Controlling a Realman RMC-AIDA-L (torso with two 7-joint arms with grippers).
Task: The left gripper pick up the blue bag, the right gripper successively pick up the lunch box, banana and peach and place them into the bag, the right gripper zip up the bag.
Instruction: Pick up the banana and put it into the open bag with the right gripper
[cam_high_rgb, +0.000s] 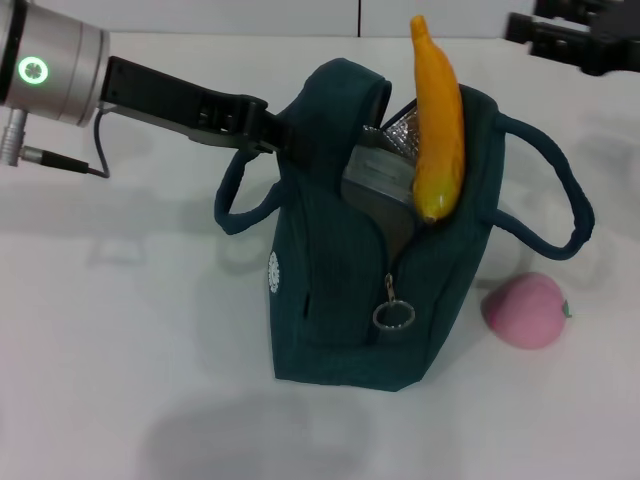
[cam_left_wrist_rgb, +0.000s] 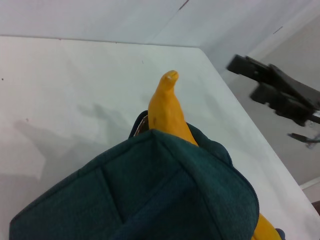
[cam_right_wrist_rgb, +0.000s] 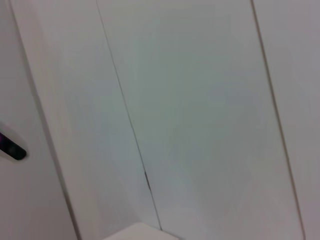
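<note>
Head view shows the left gripper (cam_high_rgb: 285, 135) reaching in from the left and clamped on the left rim of the blue bag (cam_high_rgb: 345, 300), by the root of the left handle (cam_high_rgb: 232, 200); that grip seems meant to keep the bag upright and its mouth held open for loading; the fingers themselves are mostly hidden by the cloth, yet the wall is plainly pinched and drawn toward the arm. Inside the mouth lies the grey lunch box (cam_high_rgb: 378, 185), tilted, with the silver lining (cam_high_rgb: 400, 130) just beyond it; the banana (cam_high_rgb: 438, 125) stands steeply in the opening, its lower end down in the bag against the box, its upper end well above the rim toward the far side. The zip is undone, its ring pull (cam_high_rgb: 394, 315) hanging low on the near face. The peach (cam_high_rgb: 525, 310) sits on the white table (cam_high_rgb: 120, 350) just right of the bag's near corner, under the right handle (cam_high_rgb: 560, 200), apart from the cloth. The right gripper (cam_high_rgb: 580, 40) is high at the far right corner, away from everything, and whether it is open I cannot tell; its wrist camera sees only wall panels. By my judgement the banana is next; room right of and near the peach is free, but the handle loop crowds it on the far side, and the upright banana narrows the mouth.
</note>
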